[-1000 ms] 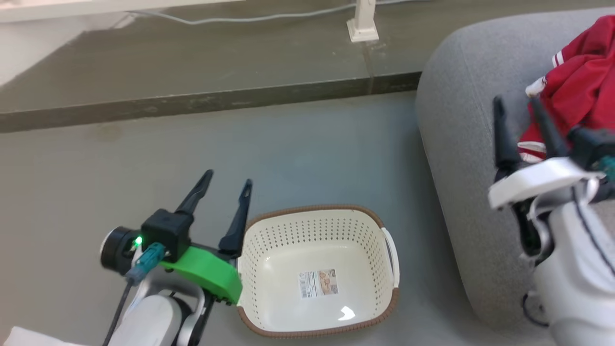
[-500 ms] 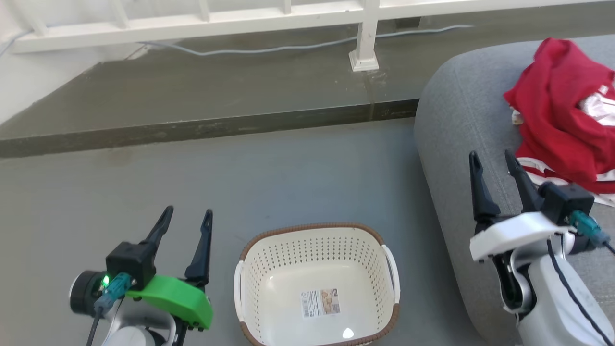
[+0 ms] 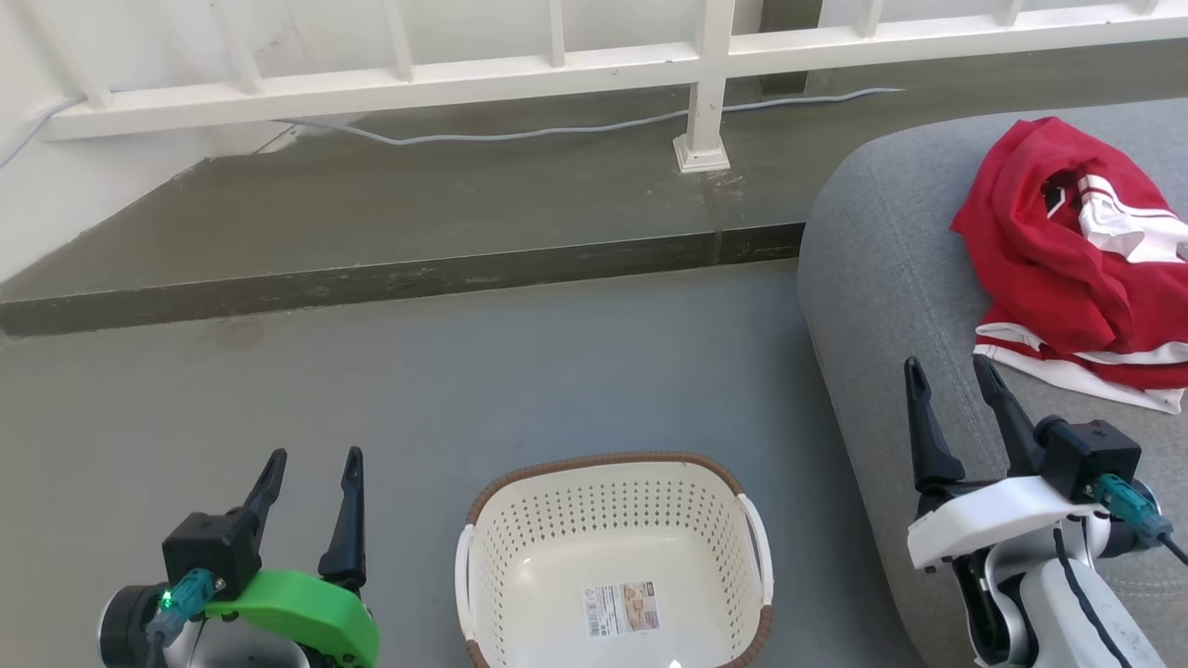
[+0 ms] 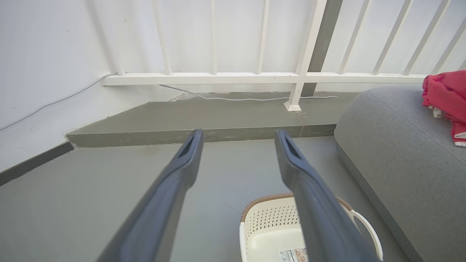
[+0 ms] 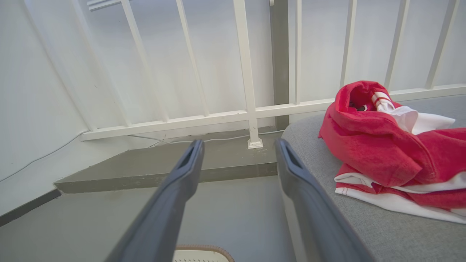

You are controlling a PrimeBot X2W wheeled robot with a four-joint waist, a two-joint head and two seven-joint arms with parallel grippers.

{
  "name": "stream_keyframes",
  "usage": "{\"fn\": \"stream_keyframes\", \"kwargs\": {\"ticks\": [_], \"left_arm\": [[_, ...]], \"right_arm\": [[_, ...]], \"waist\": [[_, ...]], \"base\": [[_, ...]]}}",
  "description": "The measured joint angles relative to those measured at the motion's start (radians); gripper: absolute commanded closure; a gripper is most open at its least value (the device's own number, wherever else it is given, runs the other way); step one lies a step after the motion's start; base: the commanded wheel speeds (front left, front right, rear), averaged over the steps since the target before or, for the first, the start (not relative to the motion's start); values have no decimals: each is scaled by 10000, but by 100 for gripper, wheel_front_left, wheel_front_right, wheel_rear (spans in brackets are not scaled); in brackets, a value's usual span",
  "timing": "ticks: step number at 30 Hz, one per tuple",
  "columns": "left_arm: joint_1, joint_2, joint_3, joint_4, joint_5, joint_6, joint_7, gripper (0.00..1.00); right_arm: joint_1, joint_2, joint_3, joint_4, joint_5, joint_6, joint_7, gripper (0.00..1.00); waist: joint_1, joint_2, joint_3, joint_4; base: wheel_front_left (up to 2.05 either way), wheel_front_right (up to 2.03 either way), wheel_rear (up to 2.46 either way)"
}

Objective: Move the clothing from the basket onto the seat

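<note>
The red clothing (image 3: pixel 1067 269) with white trim lies in a crumpled heap on the grey seat (image 3: pixel 891 306) at the right; it also shows in the right wrist view (image 5: pixel 378 145) and the left wrist view (image 4: pixel 446 96). The cream basket (image 3: pixel 483 557) stands on the floor at bottom centre, holding nothing but a sticker (image 3: pixel 620 608). My left gripper (image 3: pixel 314 456) is open, left of the basket. My right gripper (image 3: pixel 949 366) is open above the seat's near edge, a little short of the clothing, with nothing between its fingers.
A white railing (image 3: pixel 557 70) runs along the back, with a post (image 3: pixel 703 148) standing on a raised concrete step (image 3: pixel 371 223). A pale cable (image 3: pixel 520 130) lies on that step. Grey floor (image 3: pixel 418 390) stretches between the step, the basket and the seat.
The head camera has tilted up, bringing the railing into view. Both arms have drawn back: the left gripper away from the basket's rim, the right gripper away from the clothing. Both stay open.
</note>
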Motion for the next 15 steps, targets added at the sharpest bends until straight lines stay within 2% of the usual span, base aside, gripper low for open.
{"fn": "stream_keyframes", "kwargs": {"ticks": [15], "left_arm": [[323,-286,324,-339,245,0,247,0]], "right_arm": [[540,-13,128,-815,-84,-102,320,0]], "waist": [[0,0,15,18]], "base": [[0,0,0]]}}
